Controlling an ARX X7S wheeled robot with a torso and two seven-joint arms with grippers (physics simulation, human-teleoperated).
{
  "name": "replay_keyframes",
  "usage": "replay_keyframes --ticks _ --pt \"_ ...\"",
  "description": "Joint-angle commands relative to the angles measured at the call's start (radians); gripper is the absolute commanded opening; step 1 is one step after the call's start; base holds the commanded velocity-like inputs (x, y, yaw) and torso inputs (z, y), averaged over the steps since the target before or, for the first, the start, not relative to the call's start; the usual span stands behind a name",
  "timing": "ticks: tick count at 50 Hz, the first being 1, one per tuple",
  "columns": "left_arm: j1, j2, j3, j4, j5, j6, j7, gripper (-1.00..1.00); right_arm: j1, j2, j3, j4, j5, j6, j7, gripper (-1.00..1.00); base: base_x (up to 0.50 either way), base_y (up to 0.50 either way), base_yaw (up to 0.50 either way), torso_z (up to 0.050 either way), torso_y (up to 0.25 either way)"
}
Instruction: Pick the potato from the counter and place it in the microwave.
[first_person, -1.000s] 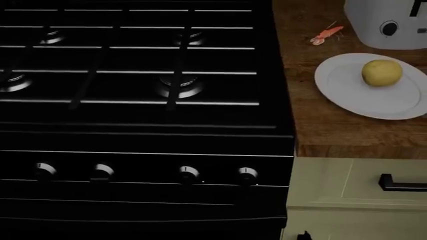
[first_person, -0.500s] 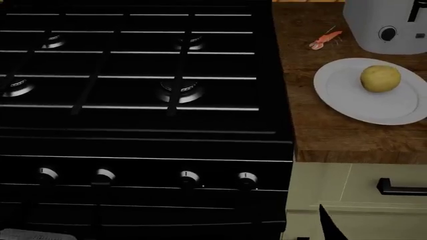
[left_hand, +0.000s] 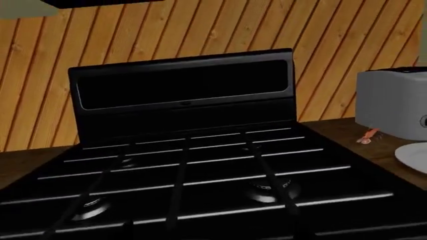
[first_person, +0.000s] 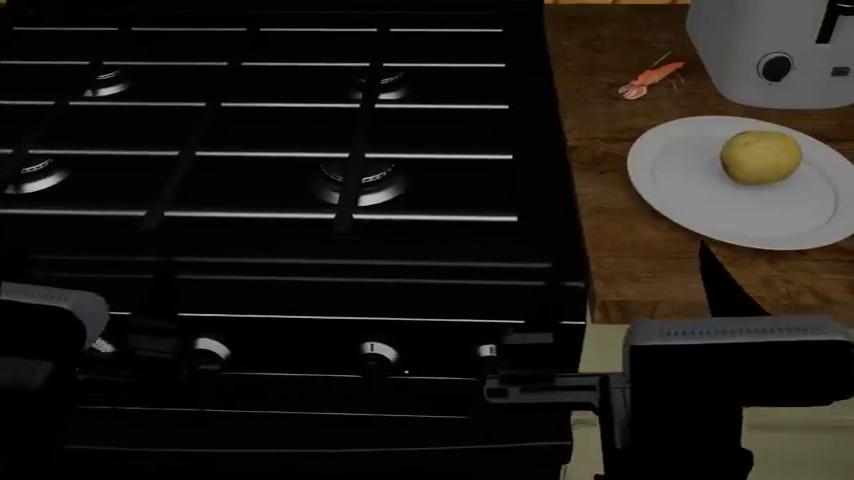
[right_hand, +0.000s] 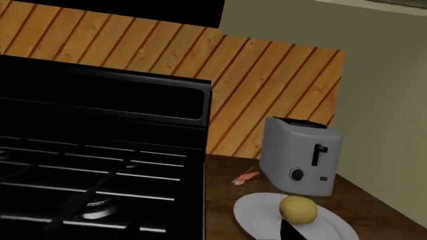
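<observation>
Potato (first_person: 762, 157) sits on plate (first_person: 694, 190), right counter (first_person: 601, 150), near toaster (first_person: 774, 50). Stove (first_person: 267, 150) left. Both grippers' jaw state: cannot tell.

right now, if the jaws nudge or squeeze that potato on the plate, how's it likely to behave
The potato looks rounded and smooth-skinned, so a sideways nudge would probably roll it across the white plate. It sits loose with nothing bracing it, and the plate's rim looks too shallow to stop it. It appears solid, so it likely stays stiff under a squeeze.
</observation>
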Motion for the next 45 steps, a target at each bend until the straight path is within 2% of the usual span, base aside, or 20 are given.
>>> replay_keyframes --ticks 1,8,18,45 --pt "-0.172 0.015 -0.051 0.063 -0.041 -0.191 0.03 1.0 0.163 0.01 0.059 -0.106 0.049 0.196 -0.016 1.0 0.0 0.0 0.0 0.0 0.0" --pt "-0.236 0.008 -0.062 0.081 -0.065 -0.26 0.031 1.0 0.241 0.012 0.07 -0.145 0.074 0.273 -0.008 1.0 0.0 0.0 0.0 0.0 0.0" --pt "-0.233 0.024 -0.077 0.088 -0.082 -0.276 0.018 1.0 0.246 0.015 0.078 -0.153 0.086 0.288 -0.006 1.0 0.0 -0.02 0.0 0.0 0.0" --pt "-0.201 0.013 -0.071 0.064 -0.088 -0.22 0.016 1.0 0.226 0.023 0.052 -0.139 0.088 0.265 -0.006 1.0 0.0 -0.5 0.0 0.0 0.0"
